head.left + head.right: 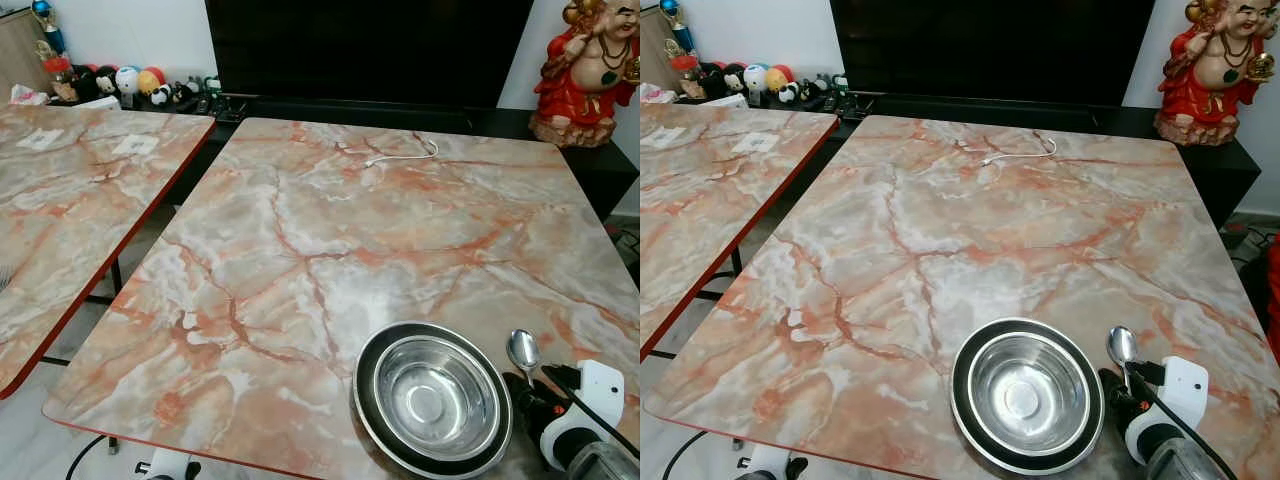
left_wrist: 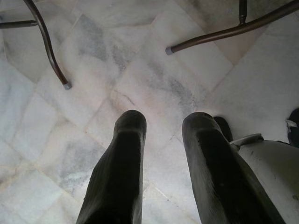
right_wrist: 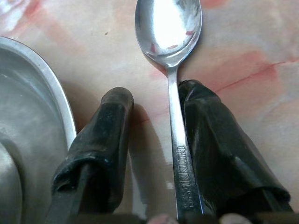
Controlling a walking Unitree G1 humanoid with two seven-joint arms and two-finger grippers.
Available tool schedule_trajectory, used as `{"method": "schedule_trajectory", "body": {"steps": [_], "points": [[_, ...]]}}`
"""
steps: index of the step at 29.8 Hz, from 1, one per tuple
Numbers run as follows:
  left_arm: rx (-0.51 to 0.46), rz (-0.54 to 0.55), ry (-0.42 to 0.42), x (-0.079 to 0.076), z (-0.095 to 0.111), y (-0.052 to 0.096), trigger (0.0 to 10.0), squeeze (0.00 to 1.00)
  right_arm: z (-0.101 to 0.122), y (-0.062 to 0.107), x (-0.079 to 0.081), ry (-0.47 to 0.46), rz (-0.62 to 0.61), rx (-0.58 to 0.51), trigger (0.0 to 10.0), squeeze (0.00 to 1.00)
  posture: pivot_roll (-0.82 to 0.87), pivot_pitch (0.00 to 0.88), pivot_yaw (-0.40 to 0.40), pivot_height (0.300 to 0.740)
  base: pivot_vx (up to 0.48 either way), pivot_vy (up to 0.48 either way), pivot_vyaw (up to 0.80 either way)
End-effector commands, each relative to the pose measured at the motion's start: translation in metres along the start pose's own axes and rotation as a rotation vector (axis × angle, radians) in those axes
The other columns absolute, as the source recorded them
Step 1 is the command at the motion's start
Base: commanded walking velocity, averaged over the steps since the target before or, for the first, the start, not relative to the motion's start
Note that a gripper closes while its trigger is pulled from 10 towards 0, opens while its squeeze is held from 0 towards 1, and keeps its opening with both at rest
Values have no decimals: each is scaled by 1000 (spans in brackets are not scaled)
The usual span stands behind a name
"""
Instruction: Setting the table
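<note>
Down at the near right corner of the marble-patterned counter [image 1: 330, 230], a steel spoon [image 1: 522, 351] lies flat just beside a steel bowl [image 1: 432, 398], on the bowl's right. The right hand [image 3: 156, 135] sits low over the spoon's handle, and the wrist view shows its two black fingers [image 3: 100, 140] parted, with the handle running between them and lying right against the inner face of one finger, while a clear gap stays open to the other. So the hand is open around the spoon and not clamped on it; whether it has just set the spoon down or is about to take it cannot be told. The spoon's long axis runs away from the robot, its scoop end pointing toward the far side of the counter and its handle, stamped with lettering, pointing back along the fingers toward the wrist. That alignment is what matters: the fingers lie parallel to the handle, so a straight pull back along it would probably clear the spoon without knocking it toward the bowl's rim. The left hand [image 2: 161, 154] hangs idle over the pale tiled floor [image 2: 154, 84], fingers apart and holding nothing.
</note>
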State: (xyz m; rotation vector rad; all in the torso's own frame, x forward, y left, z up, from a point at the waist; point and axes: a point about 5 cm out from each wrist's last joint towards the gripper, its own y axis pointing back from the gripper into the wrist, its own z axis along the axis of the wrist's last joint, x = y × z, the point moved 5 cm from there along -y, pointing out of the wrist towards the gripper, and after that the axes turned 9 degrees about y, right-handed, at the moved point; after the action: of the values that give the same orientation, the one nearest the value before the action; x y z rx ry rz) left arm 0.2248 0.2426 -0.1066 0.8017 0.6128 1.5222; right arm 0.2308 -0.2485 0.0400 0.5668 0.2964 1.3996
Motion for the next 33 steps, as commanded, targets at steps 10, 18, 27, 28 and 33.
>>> {"method": "schedule_trajectory", "body": {"steps": [10, 18, 27, 28, 33], "points": [[19, 2, -8, 3, -4, 1, 10000, 0, -18, -1, -27, 114, -162, 92, 10000, 0, -18, 28, 1, 740, 0, 0, 0], [19, 2, -10, 3, -4, 1, 10000, 0, -15, -1, -27, 142, -179, 73, 10000, 0, -18, 29, 2, 740, 0, 0, 0], [19, 1, -11, 3, -3, 0, 10000, 0, -1, -2, -26, 41, -176, -11, 10000, 0, -18, 29, 2, 740, 0, 0, 0], [19, 1, -10, 3, -3, 0, 10000, 0, 0, -2, -26, 31, -178, -18, 10000, 0, -18, 29, 2, 740, 0, 0, 0], [19, 0, -10, 2, -3, 0, 10000, 0, 3, -3, -26, 55, -185, -31, 10000, 0, -18, 29, 2, 740, 0, 0, 0]]}}
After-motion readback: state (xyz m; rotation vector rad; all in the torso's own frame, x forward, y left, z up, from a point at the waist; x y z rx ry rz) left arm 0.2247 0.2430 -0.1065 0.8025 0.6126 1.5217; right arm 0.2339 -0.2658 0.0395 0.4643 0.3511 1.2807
